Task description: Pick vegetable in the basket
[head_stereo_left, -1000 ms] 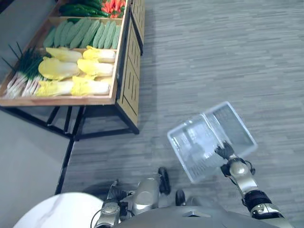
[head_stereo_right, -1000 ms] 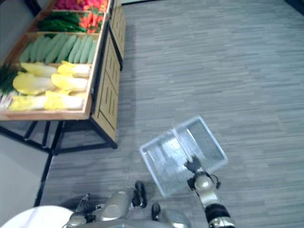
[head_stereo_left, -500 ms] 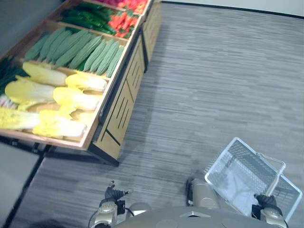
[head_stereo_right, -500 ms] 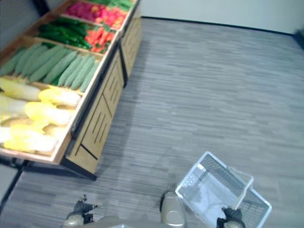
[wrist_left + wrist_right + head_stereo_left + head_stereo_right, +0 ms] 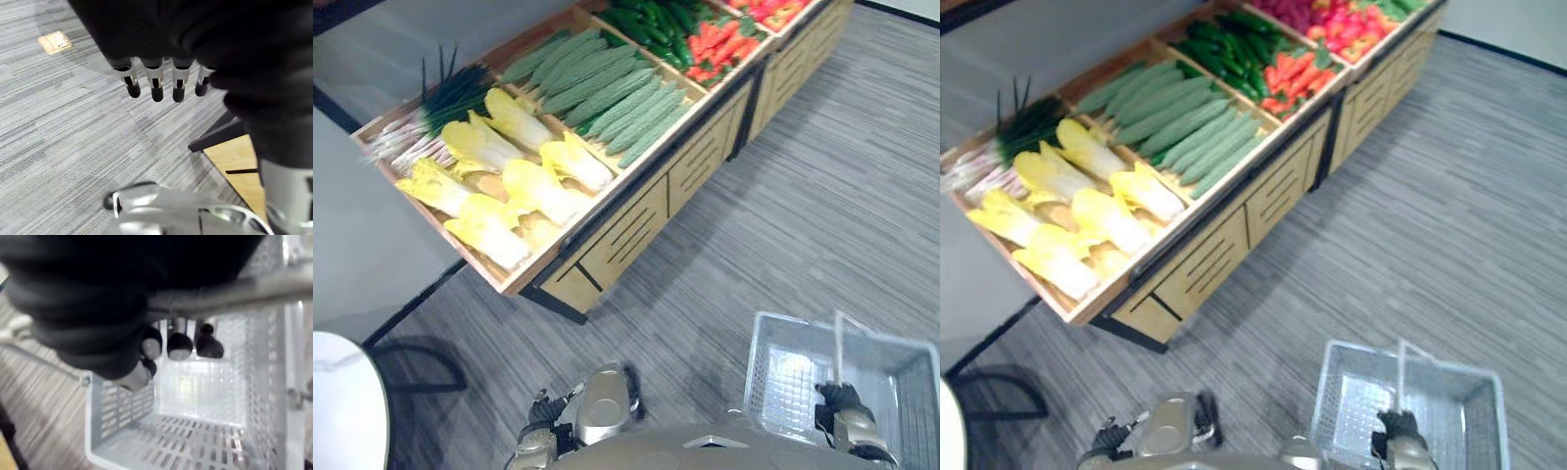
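Half a sec ago the whole view was sitting differently, so it's the head that's turning, not the goods: the wooden stall (image 5: 636,211) is now running from mid-left up to the upper right corner, w/ more bins showing. The basket (image 5: 766,382) is hanging at the lower right, level now vs. tipped out in front a sec back. The right hand (image 5: 180,345) is curling tight round its handle (image 5: 244,291). The left hand (image 5: 154,83) is dangling over bare floor, fingers loose and straightish, carrying nothing. All the veg is lying on the stall: yellow cabbages (image 5: 533,186) at upper left, pale green gourds (image 5: 617,98) beside them, red ones (image 5: 720,49) further up. The basket is looking empty inside, so prob. no picking done yet; I'd say the robot's just squaring up to the stall. The frame edge is cutting off the basket's right side, and I can't make out the left thumb.
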Controlling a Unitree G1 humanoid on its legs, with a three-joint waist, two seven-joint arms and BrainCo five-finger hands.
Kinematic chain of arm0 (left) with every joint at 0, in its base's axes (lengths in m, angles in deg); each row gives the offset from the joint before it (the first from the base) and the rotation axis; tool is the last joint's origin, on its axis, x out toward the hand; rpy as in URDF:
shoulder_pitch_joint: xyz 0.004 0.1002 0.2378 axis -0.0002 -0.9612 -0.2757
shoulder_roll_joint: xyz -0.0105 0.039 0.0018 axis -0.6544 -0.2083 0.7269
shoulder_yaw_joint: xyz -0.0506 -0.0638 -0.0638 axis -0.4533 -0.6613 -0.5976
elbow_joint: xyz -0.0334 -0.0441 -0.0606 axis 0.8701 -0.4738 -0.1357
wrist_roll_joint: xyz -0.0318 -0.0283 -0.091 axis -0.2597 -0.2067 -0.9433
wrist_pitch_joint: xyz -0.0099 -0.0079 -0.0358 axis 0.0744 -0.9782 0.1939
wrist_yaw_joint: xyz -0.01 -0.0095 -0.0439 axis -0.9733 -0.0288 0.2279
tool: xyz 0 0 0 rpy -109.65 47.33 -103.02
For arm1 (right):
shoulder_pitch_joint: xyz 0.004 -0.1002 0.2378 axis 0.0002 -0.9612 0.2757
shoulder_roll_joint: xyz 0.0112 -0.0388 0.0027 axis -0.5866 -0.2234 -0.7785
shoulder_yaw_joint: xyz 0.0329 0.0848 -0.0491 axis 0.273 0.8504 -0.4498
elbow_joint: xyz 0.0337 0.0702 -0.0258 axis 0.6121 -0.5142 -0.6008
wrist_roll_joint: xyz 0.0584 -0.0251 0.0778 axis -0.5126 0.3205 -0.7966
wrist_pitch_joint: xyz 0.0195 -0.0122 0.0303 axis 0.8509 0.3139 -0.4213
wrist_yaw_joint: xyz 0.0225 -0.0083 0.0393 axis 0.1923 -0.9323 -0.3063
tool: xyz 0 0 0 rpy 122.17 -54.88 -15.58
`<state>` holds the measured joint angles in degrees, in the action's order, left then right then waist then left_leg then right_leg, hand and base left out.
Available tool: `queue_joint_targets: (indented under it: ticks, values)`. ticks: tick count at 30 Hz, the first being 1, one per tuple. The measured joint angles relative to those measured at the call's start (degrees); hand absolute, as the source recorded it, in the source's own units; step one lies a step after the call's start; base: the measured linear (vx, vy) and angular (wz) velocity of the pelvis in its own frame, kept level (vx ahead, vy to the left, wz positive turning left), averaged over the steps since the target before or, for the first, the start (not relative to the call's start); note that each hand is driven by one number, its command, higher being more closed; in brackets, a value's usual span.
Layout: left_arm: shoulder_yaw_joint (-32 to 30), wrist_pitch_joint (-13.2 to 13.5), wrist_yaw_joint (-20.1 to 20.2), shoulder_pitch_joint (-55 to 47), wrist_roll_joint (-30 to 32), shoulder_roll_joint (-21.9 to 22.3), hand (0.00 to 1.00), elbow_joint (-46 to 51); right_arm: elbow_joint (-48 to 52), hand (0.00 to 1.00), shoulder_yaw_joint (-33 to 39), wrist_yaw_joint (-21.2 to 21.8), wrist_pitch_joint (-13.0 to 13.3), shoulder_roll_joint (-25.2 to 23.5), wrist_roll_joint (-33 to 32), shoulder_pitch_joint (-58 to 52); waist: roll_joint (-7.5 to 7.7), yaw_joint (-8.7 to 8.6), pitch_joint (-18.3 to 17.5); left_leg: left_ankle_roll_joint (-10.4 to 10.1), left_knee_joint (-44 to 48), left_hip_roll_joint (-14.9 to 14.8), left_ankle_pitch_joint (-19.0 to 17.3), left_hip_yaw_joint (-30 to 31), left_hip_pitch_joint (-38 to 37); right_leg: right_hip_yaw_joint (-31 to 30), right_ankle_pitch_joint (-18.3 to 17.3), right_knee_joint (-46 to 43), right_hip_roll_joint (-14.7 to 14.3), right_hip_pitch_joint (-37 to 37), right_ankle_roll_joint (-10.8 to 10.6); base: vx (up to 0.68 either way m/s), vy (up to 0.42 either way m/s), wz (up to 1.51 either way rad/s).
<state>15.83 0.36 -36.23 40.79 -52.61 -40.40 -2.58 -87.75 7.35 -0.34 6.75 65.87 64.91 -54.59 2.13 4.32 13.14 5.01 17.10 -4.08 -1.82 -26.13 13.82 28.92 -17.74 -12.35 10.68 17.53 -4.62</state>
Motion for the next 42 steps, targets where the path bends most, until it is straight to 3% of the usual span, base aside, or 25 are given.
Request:
queue_joint_targets:
  ticks: [2, 4, 5, 7, 9, 11, 12, 13, 14, 15, 18, 19, 21, 24, 26, 28, 31, 35, 42]
  values:
    - [1.48, 0.09, 0.06, 0.09, 0.07, -1.01, 0.0, 0.3, -0.27, 1.0, -0.82, 0.14, 0.47, -0.92, -0.03, 1.37, 0.82, -0.64, -0.27, 1.36, -1.93, 2.29, -0.56, 1.28, -0.98, 1.27, 3.75, -1.58, 0.46, 0.52, -2.74, 0.51, 0.08, 1.13]
    - [1.74, -0.25, 0.18, -0.09, 0.14, -1.48, 0.0, 0.22, -1.25, 1.0, -0.8, 0.19, 0.59, -1.69, -0.01, 2.75, 0.9, 0.73, -0.23, 2.11, -0.47, 2.44, -1.7, 3.59, -1.56, 0.85, 9.35, -8.4, 0.47, -1.14, -3.26, 0.52, 0.103, 1.03]
    - [1.92, -0.87, 0.22, -0.63, 0.17, -1.65, 0.0, -0.2, -1.39, 1.0, -0.81, 0.25, 0.58, -2.15, -0.01, 2.34, 0.7, 0.71, -0.13, 1.46, -1.96, 2.68, -2.94, 5.78, -4.73, -0.68, 15.2, -18.0, 1.48, -2.82, -4.52, 0.46, 0.049, 1.06]
    - [2.15, -1.78, 0.24, -1.21, 0.22, -1.88, 0.0, -0.24, -1.42, 1.0, -1.36, 0.32, 1.32, -2.28, -0.02, 2.35, 1.01, 0.18, 0.31, 0.23, -5.02, 3.68, -4.29, 10.32, -9.54, -7.03, 10.38, -35.09, 2.37, -9.36, -5.43, 0.42, -0.043, 1.17]
    - [2.62, -1.99, 0.21, -1.26, 0.17, -2.06, 0.0, -0.07, -0.63, 1.0, -1.77, 0.19, 1.57, -2.69, -0.24, 2.36, 0.02, -0.55, 0.94, -0.62, -7.83, 3.9, -3.75, 14.59, -13.58, -14.93, 4.11, -41.05, 1.02, -16.68, -5.05, 0.32, -0.22, 1.12]
    - [3.04, -1.86, 0.16, -0.41, 0.04, -2.05, 0.0, 0.46, 1.02, 1.0, -0.36, -0.3, 2.6, -3.05, -0.88, 1.77, -0.48, -2.04, 1.11, -2.31, -9.03, 3.73, -3.12, 19.58, -14.95, -19.63, 0.06, -33.14, 1.7, -20.67, -4.4, 0.2, -0.251, 1.28]
    - [3.0, -1.56, 0.12, 0.39, -0.03, -2.24, 0.0, 0.57, 1.37, 1.0, 0.29, -1.0, 2.71, -3.01, -1.08, 1.63, -0.77, -2.13, 1.04, -3.74, -9.06, 3.65, -3.16, 21.94, -14.8, -22.55, -0.2, -27.53, 1.94, -21.46, -4.18, 0.13, -0.396, 1.58]
    - [2.98, -0.94, 0.07, 1.27, -1.25, -2.91, 0.0, 1.27, 0.82, 1.0, 1.15, -1.78, 2.56, -3.33, -1.94, 0.7, 0.4, -2.2, 0.9, -6.06, -9.13, 3.92, -3.22, 24.85, -13.74, -29.66, 1.51, -19.12, 1.87, -22.41, -3.96, 0.1, -0.44, 1.23]
    - [2.86, -0.87, 0.04, 1.43, -1.64, -3.43, 0.0, 1.82, 0.63, 1.0, 1.59, -1.97, 2.56, -3.71, -2.49, 0.25, 1.52, -2.0, 0.48, -6.98, -8.91, 4.14, -3.34, 26.21, -12.75, -32.73, 2.5, -17.0, 1.73, -22.78, -3.74, 0.06, -0.546, 1.33]
    - [2.07, -0.93, -0.02, 2.54, -1.67, -4.01, 0.0, 1.88, 0.1, 1.0, 2.24, -1.96, 2.59, -4.55, -2.95, -0.29, 1.9, -2.29, 0.01, -8.87, -8.95, 2.86, -3.19, 28.86, -11.34, -36.3, -0.14, -17.34, -0.52, -22.02, -3.25, 0.0, -0.419, 0.82]
    - [1.72, -0.95, 0.02, 2.33, -2.52, -1.69, 0.0, 3.99, 2.31, 1.0, 2.64, -1.95, 2.42, -4.19, -3.03, -0.37, -0.68, -1.63, 0.59, -11.69, -8.61, -2.65, -1.72, 26.09, -10.71, -35.31, -2.45, -18.22, -4.5, -22.67, -0.75, -0.04, -0.405, 0.34]
    - [1.48, -0.95, -0.02, 2.44, -4.58, -0.67, 0.0, 4.33, 3.43, 1.0, 2.39, -1.86, 2.29, -4.37, -3.02, -1.18, -0.8, -1.73, 0.8, -11.68, -8.56, -3.64, -1.19, 22.95, -10.52, -33.48, -4.1, -17.87, -4.62, -21.79, 0.96, -0.1, -0.39, 0.25]
    - [1.63, -0.87, -0.03, 2.84, -6.73, 1.02, 0.0, 7.67, 4.48, 1.0, 2.41, -1.92, 1.56, -4.27, -3.12, -2.92, -2.83, -1.85, -0.26, -11.52, -8.79, -5.65, -0.07, 20.77, -9.26, -30.79, -4.58, -18.2, -5.44, -22.35, 1.87, -0.08, -0.213, 0.47]
    - [1.64, 0.22, -0.85, 4.12, -6.71, 0.65, 0.0, 14.06, 5.12, 1.0, 2.14, -2.03, 1.24, -4.58, -3.12, -3.04, -3.73, -1.95, -0.51, -10.89, -8.71, -9.24, 0.1, 10.69, -8.0, -27.95, -4.43, -17.58, -5.19, -24.57, 4.08, -0.05, -0.121, 0.43]
    - [1.98, 0.57, -1.51, 4.72, -5.95, -0.84, 0.0, 20.58, 5.31, 1.0, 2.29, -2.27, 1.25, -4.29, -3.02, -3.07, -3.92, -1.88, -0.87, -11.54, -2.02, -8.71, -0.91, 8.97, -8.28, -26.99, -3.13, -16.16, -4.03, -25.0, 4.26, 0.02, -0.013, 0.32]
    - [2.27, 0.86, -3.1, 5.28, -3.17, -3.24, 0.0, 25.88, 5.37, 1.0, 2.46, -2.65, 1.31, -3.71, -2.96, -3.13, -4.42, -2.14, -1.06, -11.75, -2.78, -7.38, -1.86, 8.63, -8.71, -26.45, -2.55, -15.4, -3.96, -25.06, 3.31, 0.05, 0.057, 0.3]
    - [4.43, 1.4, -5.8, 6.2, 1.27, -8.68, 0.0, 34.05, 5.11, 1.0, 2.75, -2.73, 1.86, -3.97, -2.85, -4.11, -3.75, -2.13, -1.38, -11.01, -9.15, -6.02, 1.79, 7.88, -10.48, -26.22, 0.79, -10.59, -3.62, -23.66, 2.27, 0.01, 0.096, 0.16]
    - [7.06, 2.28, -9.96, 12.43, 6.0, -13.3, 0.0, 40.95, 4.49, 1.0, 5.64, -3.2, 2.95, -4.3, -2.77, -7.5, -5.85, -4.8, -2.69, -10.7, -21.28, -3.8, 8.31, 10.92, -13.95, -21.79, 2.99, -4.92, -2.46, -20.24, 1.03, -0.02, 0.081, 0.52]
    - [14.94, 3.04, -12.32, 22.82, 12.71, -19.62, 0.0, 44.7, 4.48, 1.0, 5.99, -3.34, 3.75, -4.25, -2.77, -7.91, -7.14, -6.12, -2.82, -10.69, -22.82, -3.77, 8.54, 10.42, -14.66, -23.17, 4.91, -3.97, -3.56, -21.21, 0.53, -0.11, 0.048, -0.06]
